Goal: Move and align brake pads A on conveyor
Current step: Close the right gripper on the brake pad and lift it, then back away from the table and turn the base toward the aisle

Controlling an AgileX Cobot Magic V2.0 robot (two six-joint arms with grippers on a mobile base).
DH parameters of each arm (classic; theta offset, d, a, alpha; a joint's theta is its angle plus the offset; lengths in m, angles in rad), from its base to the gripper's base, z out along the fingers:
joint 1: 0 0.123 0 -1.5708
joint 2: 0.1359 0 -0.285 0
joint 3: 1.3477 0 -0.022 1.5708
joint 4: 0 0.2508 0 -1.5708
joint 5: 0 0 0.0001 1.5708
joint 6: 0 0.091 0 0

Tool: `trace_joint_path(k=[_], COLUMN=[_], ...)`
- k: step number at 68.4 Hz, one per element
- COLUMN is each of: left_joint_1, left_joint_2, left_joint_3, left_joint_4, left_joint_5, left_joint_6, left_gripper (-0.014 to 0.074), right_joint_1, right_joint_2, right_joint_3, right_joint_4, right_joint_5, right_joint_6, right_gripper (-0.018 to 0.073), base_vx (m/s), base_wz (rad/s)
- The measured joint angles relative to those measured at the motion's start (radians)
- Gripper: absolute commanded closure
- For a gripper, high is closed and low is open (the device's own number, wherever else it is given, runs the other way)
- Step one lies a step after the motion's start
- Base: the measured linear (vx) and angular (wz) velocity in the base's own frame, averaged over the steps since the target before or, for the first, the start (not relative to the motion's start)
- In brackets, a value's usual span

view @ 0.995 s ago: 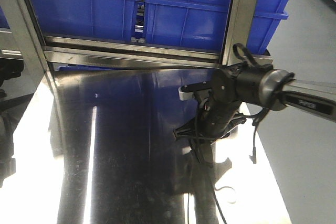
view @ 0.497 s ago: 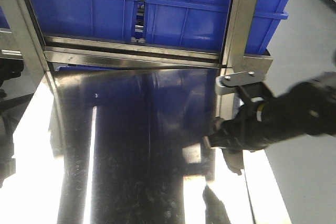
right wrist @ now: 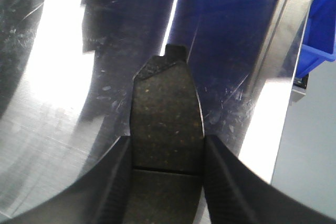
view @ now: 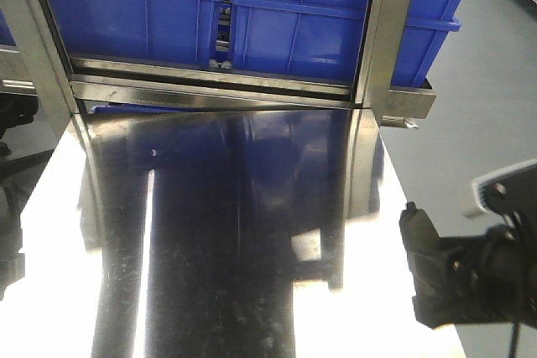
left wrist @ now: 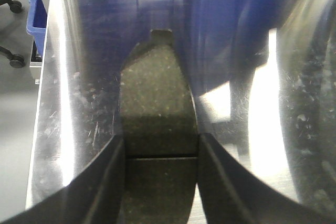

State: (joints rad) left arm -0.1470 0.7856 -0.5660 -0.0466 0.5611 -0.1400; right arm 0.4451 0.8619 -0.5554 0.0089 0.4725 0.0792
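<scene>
I had no pad in either gripper. In the left wrist view, the left gripper was closed, with its fingers pressed against each other. The line across them was the seam where the fingers met. The fingers reached out ahead, ending in a small tab. The right gripper was closed the same way, with its tab pointing away from the gripper. Below both grippers I saw only the steel table. The conveyor was in none of my views, so I could not tell where it lay relative to either gripper. The front view showed just the right arm off the table's side, below the blue bins.

I expected the pads to be stiff, dense and heavy for their size. I expected a pad could pivot nose-down if I swung it fast. I thought the better hold was across the width, close to the middle. I did not expect the pads to be fragile, but one dropped on the slick steel would probably skid.
</scene>
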Motion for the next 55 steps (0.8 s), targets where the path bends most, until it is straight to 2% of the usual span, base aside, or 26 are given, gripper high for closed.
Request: trace_joint_path(k=[25, 55], left_joint_1=[0.000, 0.000], left_joint_2=[0.000, 0.000], left_joint_3=[0.000, 0.000], left_joint_4=[0.000, 0.000], left_joint_5=[0.000, 0.000], left_joint_6=[0.000, 0.000], left_gripper=[0.0593, 0.0593], right_joint_1=[0.000, 0.000], right_joint_2=[-0.175, -0.186], right_joint_3=[0.070, 0.071], right_joint_4=[0.000, 0.001], right_joint_5=[0.000, 0.000], right_joint_6=[-0.002, -0.002], right_gripper=[0.0565, 0.0565], base_vx=[0.00, 0.00], base_wz=[0.00, 0.00])
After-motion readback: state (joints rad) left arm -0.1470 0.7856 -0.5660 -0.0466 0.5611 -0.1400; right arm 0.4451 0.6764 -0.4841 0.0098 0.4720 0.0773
